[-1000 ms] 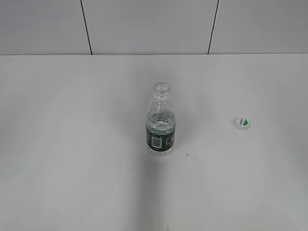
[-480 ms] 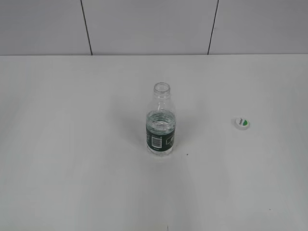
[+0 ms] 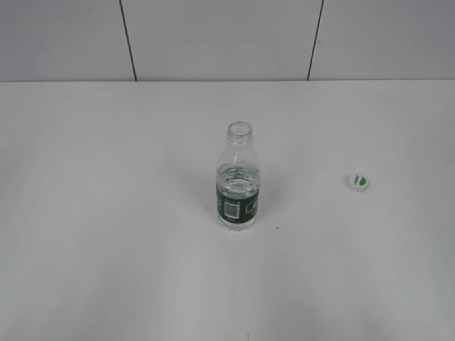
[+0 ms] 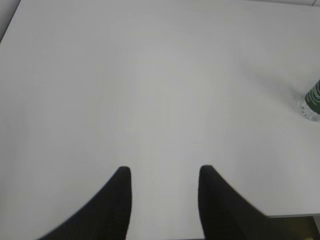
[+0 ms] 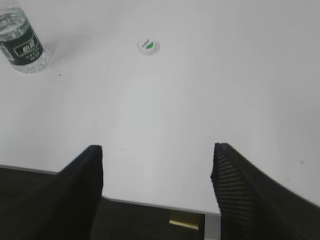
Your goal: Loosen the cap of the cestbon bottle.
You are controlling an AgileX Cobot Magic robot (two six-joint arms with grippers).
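The cestbon bottle (image 3: 238, 183) stands upright at the middle of the white table, its neck open with no cap on it. It holds some water and has a dark green label band. The cap (image 3: 358, 182) lies on the table to its right, green patch up. In the right wrist view the bottle (image 5: 22, 47) is at the top left and the cap (image 5: 148, 47) lies apart from it. In the left wrist view only the bottle's base (image 4: 313, 100) shows at the right edge. My left gripper (image 4: 165, 172) and right gripper (image 5: 157, 150) are open, empty, near the table's front edge.
The white table (image 3: 106, 213) runs back to a panelled wall (image 3: 213, 35). The table's front edge (image 5: 150, 205) shows in the right wrist view, with a dark area and a small brass-coloured part (image 5: 184, 223) below it.
The cap has not moved on the table. The bottle has not moved. No arm shows in the exterior view.
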